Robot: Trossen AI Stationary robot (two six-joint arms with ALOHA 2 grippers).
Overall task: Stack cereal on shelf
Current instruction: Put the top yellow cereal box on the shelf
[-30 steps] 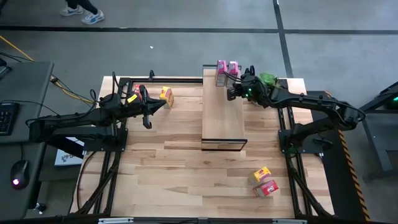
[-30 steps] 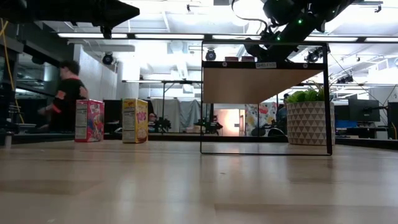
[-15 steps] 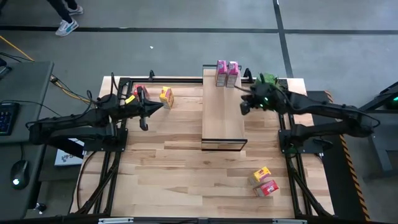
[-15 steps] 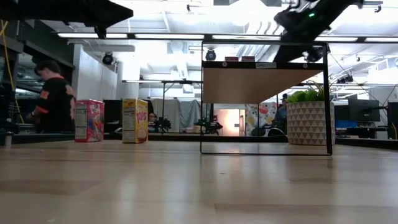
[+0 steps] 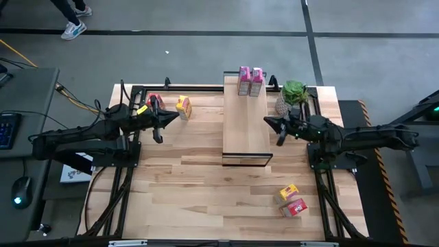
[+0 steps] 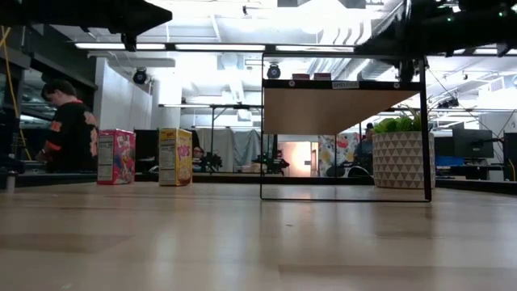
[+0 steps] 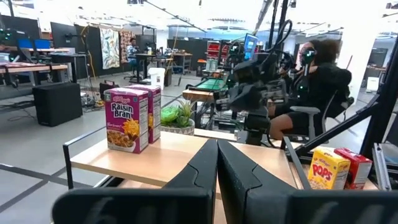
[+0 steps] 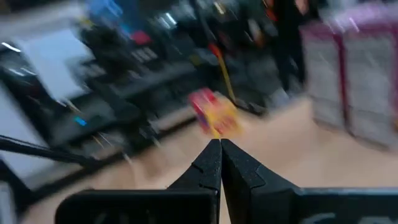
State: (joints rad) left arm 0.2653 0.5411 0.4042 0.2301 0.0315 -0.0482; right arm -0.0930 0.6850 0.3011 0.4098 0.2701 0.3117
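Observation:
Two pink cereal boxes (image 5: 250,81) stand side by side on the far end of the light-wood shelf (image 5: 246,130); the left wrist view shows them too (image 7: 132,117). A red box (image 5: 152,101) and a yellow box (image 5: 183,106) stand on the table's far left. Another yellow box (image 5: 288,191) and red box (image 5: 295,207) sit near the right front. My left gripper (image 5: 175,115) hovers shut left of the shelf, beside the yellow box. My right gripper (image 5: 267,121) is shut in the air at the shelf's right edge, its own view (image 8: 221,146) blurred.
A green potted plant (image 5: 293,92) stands at the far right corner, close behind my right arm. The dark metal frame (image 6: 343,194) carries the shelf above the tabletop. Bare planks stretch across the table's near half. A person sits beyond the table (image 6: 71,133).
My right gripper has drawn back from the pink boxes at the shelf's far end, moving toward the table's near edge and right, and now hangs beside the shelf's right edge. The pink boxes stay standing on the shelf.

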